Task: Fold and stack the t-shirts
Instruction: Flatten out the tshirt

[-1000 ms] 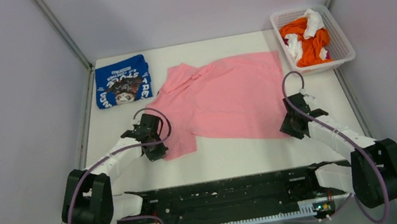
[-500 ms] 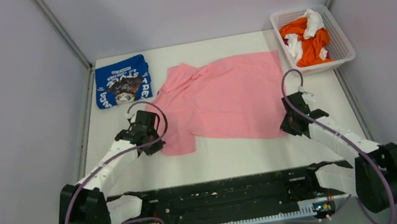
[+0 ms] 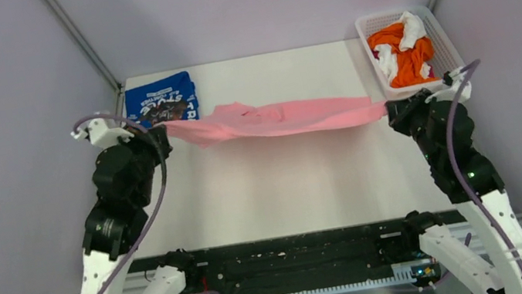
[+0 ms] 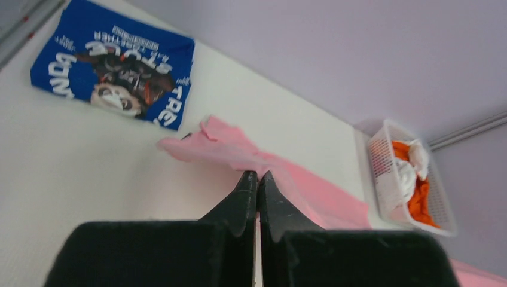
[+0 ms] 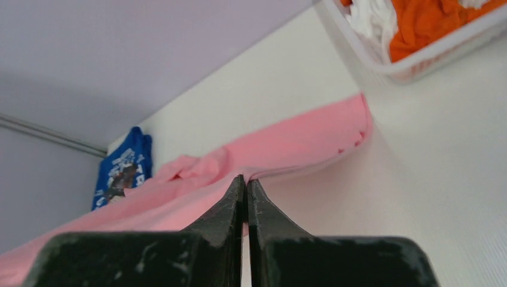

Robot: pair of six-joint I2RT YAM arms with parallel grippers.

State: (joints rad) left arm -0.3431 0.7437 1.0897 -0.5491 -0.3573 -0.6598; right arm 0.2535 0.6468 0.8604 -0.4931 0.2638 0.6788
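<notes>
Holding the pink t-shirt stretched as a narrow band over the tabletop, the left gripper and right gripper each had jaws pinching one end of the cloth. A second earlier it lay spread flat (right jaws not yet closed), so the lift likely readied a fold. The folded blue t-shirt stayed at the far-left corner.
</notes>
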